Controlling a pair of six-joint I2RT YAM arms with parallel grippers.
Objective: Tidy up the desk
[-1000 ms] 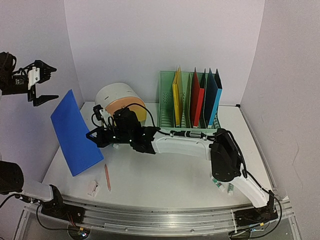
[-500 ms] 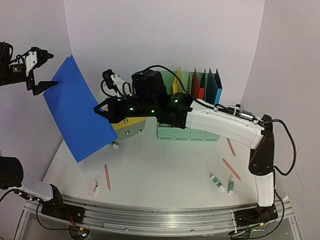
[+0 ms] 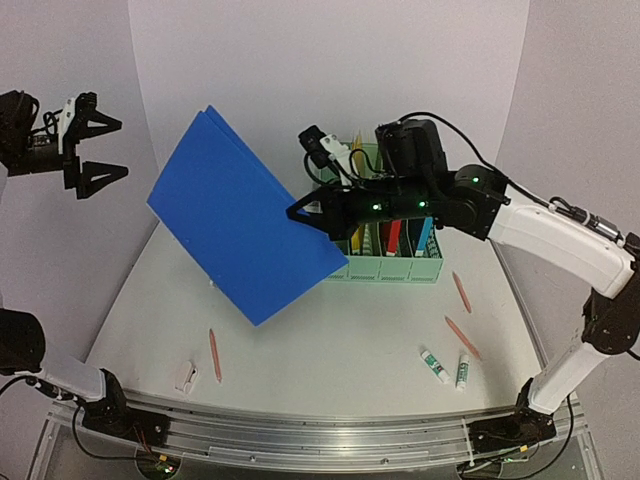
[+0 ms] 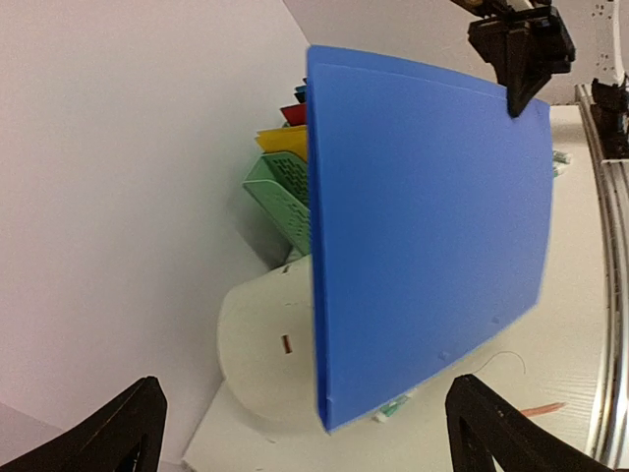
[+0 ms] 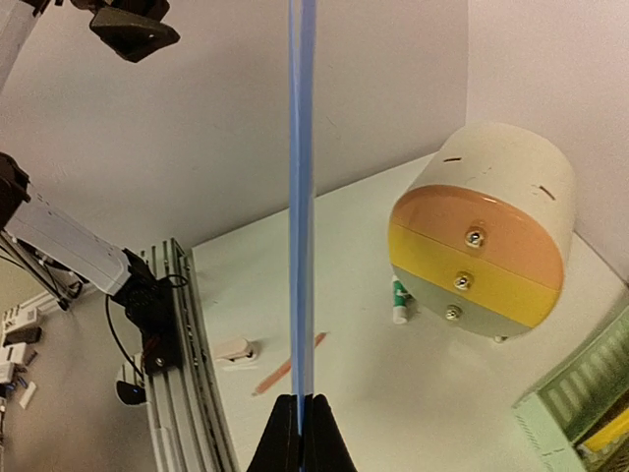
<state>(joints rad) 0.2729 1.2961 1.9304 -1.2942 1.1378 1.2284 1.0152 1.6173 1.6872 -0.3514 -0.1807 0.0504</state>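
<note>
On the white desk (image 3: 330,335), my right gripper (image 3: 303,214) is shut on the right edge of a large blue folder (image 3: 245,235) and holds it tilted in the air left of the green file rack (image 3: 395,265). In the right wrist view the folder (image 5: 301,197) stands edge-on, pinched between the shut fingers of the right gripper (image 5: 301,438). My left gripper (image 3: 102,148) hangs open and empty high at the left wall, apart from the folder. The left wrist view faces the folder (image 4: 423,226) across the open left gripper (image 4: 305,433).
A round white drawer unit (image 5: 482,236) with orange and yellow fronts stands behind the folder, a green marker (image 5: 399,300) beside it. Pencils (image 3: 214,354) (image 3: 462,337) (image 3: 461,292), two markers (image 3: 434,366) (image 3: 462,369) and a small white item (image 3: 186,375) lie on the desk. A metal rail (image 3: 300,430) runs along the front.
My right arm has lifted the blue folder off the left side of the desk and swung it up and right toward the file rack. The left gripper has stayed high at the left.
</note>
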